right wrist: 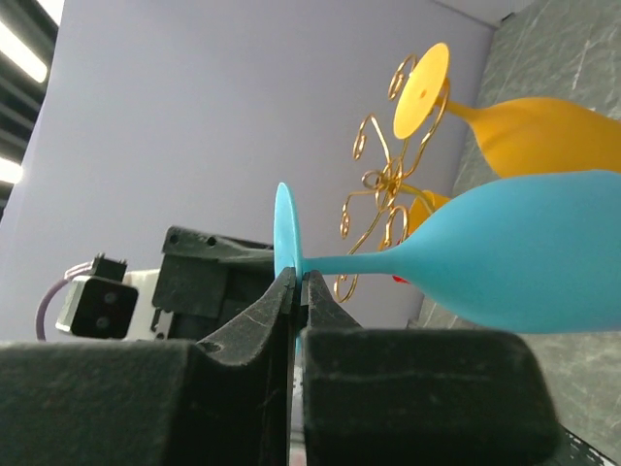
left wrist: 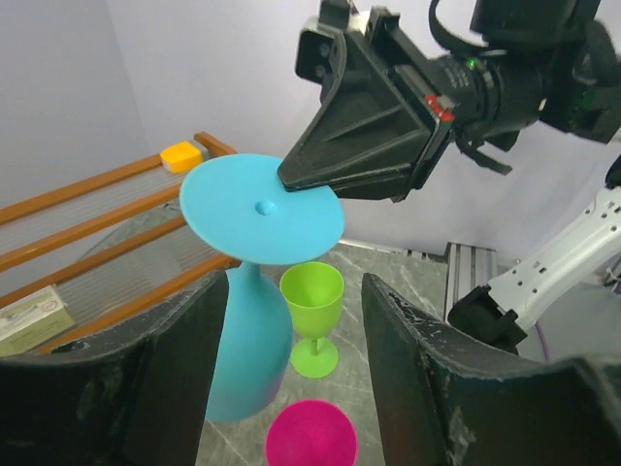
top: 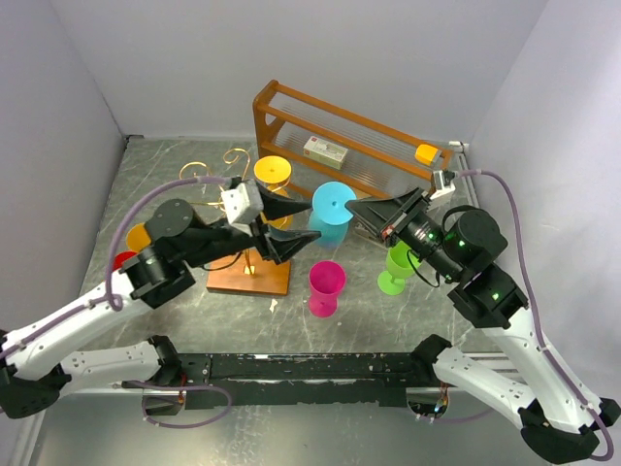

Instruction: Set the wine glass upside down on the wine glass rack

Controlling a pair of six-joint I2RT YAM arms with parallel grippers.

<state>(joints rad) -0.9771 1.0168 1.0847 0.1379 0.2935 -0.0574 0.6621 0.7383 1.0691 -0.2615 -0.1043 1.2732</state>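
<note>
Your right gripper (right wrist: 296, 282): jaws shut tight on the edge of the blue wine glass (right wrist: 524, 248)'s foot disc, pinching it from the right.

Glass hangs foot up, bowl down. The rim is well clear of the table (top: 175, 160).

Your left gripper (top: 310, 221): jaws spread wide, holding nothing. Tips just beside the glass on its left; the left wrist view shows the blue foot ahead of the two fingers (left wrist: 146, 388), and no contact shows.

The glass sits right of the wine glass rack (top: 209, 175), not on it. An orange glass (top: 273, 173) hangs foot up in the rack's gold scrolls.

Pink glass (top: 325, 286) and green glass (top: 398, 267) stand upright nearby. Brown wooden shelf (top: 349, 136) at the back.
</note>
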